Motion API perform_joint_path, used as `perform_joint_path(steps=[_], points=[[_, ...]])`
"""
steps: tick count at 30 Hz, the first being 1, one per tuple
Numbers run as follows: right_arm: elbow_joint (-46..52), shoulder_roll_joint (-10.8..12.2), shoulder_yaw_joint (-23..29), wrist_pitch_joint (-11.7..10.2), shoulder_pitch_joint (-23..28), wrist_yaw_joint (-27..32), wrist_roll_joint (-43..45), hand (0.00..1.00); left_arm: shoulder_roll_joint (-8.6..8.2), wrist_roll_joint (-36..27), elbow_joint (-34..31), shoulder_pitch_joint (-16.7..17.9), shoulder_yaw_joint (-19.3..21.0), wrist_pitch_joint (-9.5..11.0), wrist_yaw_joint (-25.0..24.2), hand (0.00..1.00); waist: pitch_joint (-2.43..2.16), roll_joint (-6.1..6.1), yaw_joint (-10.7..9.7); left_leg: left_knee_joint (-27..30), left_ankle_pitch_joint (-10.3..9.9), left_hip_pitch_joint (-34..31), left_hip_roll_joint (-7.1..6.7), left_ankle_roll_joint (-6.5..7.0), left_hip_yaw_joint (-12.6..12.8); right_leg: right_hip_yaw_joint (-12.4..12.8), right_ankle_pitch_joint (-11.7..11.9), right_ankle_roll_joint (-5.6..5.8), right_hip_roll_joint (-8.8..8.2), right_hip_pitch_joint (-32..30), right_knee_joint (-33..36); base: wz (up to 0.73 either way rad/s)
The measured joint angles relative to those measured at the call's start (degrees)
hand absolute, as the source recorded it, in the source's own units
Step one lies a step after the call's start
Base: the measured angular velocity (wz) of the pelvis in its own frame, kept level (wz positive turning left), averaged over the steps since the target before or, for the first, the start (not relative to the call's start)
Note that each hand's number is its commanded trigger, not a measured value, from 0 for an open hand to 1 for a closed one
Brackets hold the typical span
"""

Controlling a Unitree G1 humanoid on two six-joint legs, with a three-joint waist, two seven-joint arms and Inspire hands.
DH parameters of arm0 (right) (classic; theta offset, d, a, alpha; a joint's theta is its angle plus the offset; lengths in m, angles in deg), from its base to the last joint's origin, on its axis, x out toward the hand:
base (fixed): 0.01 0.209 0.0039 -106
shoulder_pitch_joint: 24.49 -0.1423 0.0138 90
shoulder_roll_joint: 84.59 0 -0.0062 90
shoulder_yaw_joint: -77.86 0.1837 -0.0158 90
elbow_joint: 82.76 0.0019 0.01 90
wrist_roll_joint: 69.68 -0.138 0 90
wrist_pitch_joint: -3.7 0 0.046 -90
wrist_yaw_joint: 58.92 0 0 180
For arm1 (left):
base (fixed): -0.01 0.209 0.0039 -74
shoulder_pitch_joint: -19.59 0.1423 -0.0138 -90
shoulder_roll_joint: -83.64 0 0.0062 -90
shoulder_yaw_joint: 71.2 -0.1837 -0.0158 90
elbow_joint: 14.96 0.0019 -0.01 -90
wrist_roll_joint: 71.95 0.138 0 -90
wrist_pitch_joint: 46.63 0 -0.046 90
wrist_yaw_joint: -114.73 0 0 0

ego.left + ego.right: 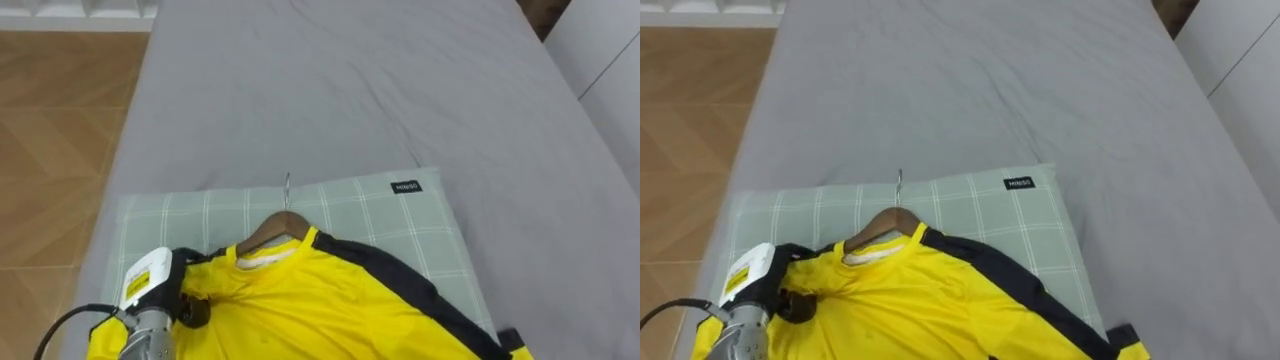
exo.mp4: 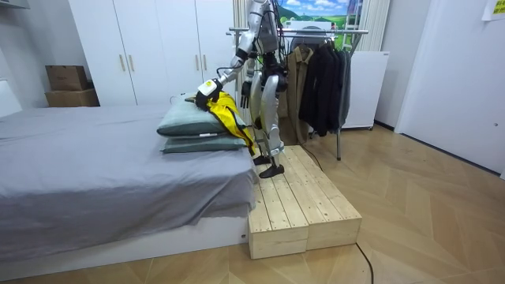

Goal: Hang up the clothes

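Left hand [image 1: 178,298], entering from the lower left of the eye views, fingers curled into the near shoulder of the yellow shirt [image 1: 330,310]. The grip appears to take the cloth and the hanger's arm beneath it together, so that garment and hanger would lift as one.

Wooden hanger [image 1: 272,228] sits inside the collar. Its metal hook [image 1: 287,188] lies flat on the checked pillow [image 1: 400,210] and points up the bed [image 1: 350,90], free of the cloth; this leaves the hook clear to go over a rail. The shirt is spread over the pillow's near half, its dark stripe running toward the lower right. In the room view its lower part hangs off the edge of the bed beside the robot's legs.

Right hand [image 2: 246,93] hangs at the robot's side in the room view; its fingers are open. The robot stands on a wooden platform [image 2: 304,205] against the bed, trunk upright, left arm stretched over the stacked pillows. Clothes rack [image 2: 316,31] with dark garments [image 2: 319,79] stands just behind it.

Judged stage: shirt already on the hanger, hanging not yet done. The next move calls for raising the shoulder grip without letting the hanger slip from the collar, then turning toward the rack. Risk: a one-sided hold may tilt the hanger and shed the far shoulder.
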Motion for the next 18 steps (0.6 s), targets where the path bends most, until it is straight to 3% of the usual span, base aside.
perform_joint_path(steps=[9,18], points=[[-0.3,0.0,0.1,-0.1,0.6,0.0,-0.6,0.00,-0.35,-0.1,0.0,0.0,0.0,-1.1,-0.2,1.00,0.08,0.26,-0.1,0.2,0.0,-0.3,-0.04,-0.01,-0.4,-0.4,0.0,-0.02,-0.08,-0.2,0.1,0.03],[-0.3,0.0,0.1,-0.2,0.5,-0.2,-0.7,0.00,-1.03,-0.1,0.7,0.0,0.0,-1.5,-0.6,1.00,0.08,1.49,-0.1,0.4,0.0,-0.2,-0.02,-0.01,-0.3,-0.5,0.0,-0.02,-0.16,-0.1,0.3,0.00]])
